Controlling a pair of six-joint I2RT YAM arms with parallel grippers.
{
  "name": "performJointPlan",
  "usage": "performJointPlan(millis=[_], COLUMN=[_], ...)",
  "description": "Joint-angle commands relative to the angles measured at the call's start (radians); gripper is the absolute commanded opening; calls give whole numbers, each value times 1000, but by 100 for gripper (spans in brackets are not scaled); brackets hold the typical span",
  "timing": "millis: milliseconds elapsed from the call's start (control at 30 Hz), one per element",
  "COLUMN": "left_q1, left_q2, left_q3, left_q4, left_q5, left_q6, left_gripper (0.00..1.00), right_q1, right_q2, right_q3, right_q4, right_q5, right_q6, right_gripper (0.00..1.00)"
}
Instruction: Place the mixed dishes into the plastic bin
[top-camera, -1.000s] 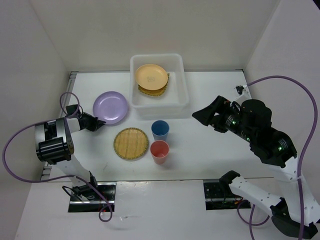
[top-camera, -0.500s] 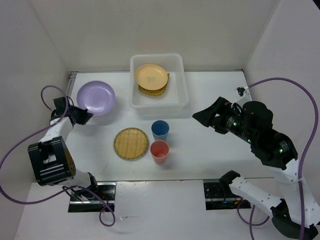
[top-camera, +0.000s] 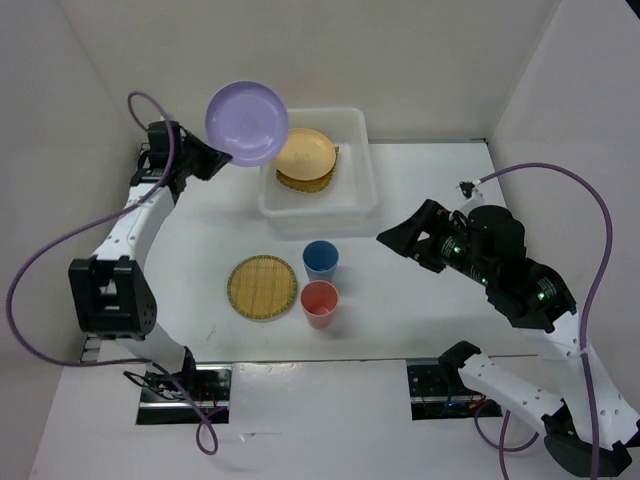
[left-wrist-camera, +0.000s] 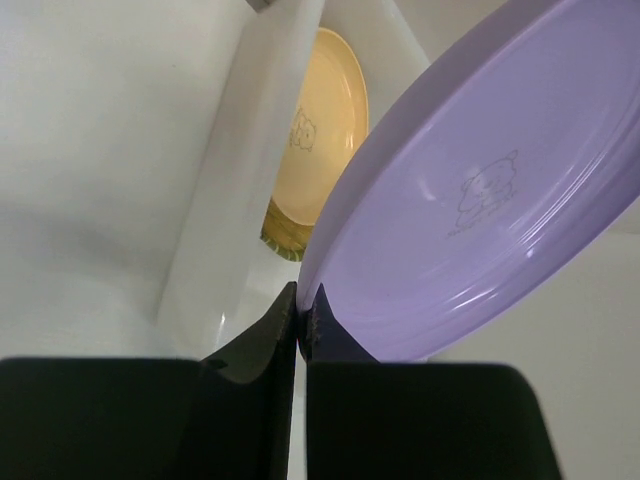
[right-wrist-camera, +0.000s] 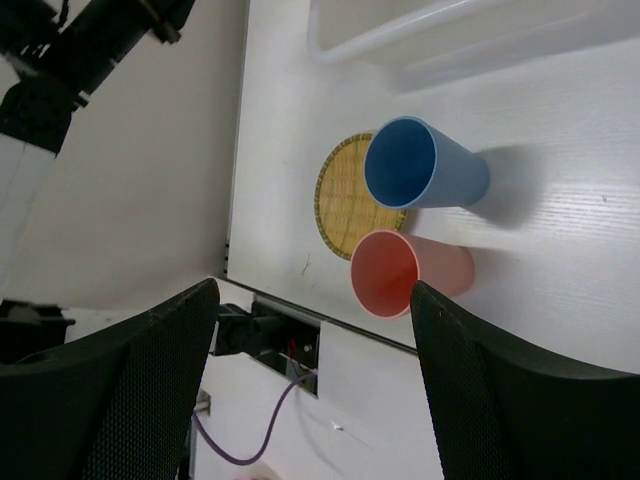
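Observation:
My left gripper is shut on the rim of the lavender plate and holds it tilted in the air, at the left rim of the plastic bin. In the left wrist view the gripper pinches the plate beside the bin wall. The pale orange plate lies in the bin on a woven plate. A second woven plate, the blue cup and the red cup stand on the table. My right gripper is open and empty, right of the cups.
White walls close in the table on the left, back and right. In the right wrist view the blue cup, the red cup and the woven plate sit near the table's front edge, with a cable slot below.
My left gripper has lifted the lavender plate off the table and carried it up and to the right, to the bin's left rim. The right arm has barely moved.

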Motion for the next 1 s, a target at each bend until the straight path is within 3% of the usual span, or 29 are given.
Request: performJointPlan(millis=[0, 200, 567, 700, 833, 900, 933, 967], left_q1=[-62, -179, -286, -299, -319, -329, -329, -317], left_q2=[133, 333, 682, 849, 1048, 1189, 1199, 1177], left_q3=[152, 380, 802, 1028, 1417, 1717, 1787, 1715], left_q4=[-36, -103, -324, -459, -660, -795, -815, -765], left_q5=[-54, -139, -293, -321, -364, -375, -358, -338], left_q6=[48, 69, 100, 100, 111, 99, 99, 89], left_gripper=[0, 0, 1, 2, 7, 10, 12, 18], right_q1=[-5, -5, -5, -5, -5, -5, -5, -5], right_q2=[-19, -31, -31, -42, -51, -60, -60, -60], right_q3=[-10, -42, -56, -67, -76, -76, -76, -76], right_q4=[82, 91, 111, 111, 102, 102, 102, 102], right_q5=[-14, -34, -45, -45, -45, -33, -33, -33], right_q6=[22, 52, 52, 61, 61, 61, 61, 61], right_gripper=[82, 82, 82, 82, 82, 82, 82, 82])
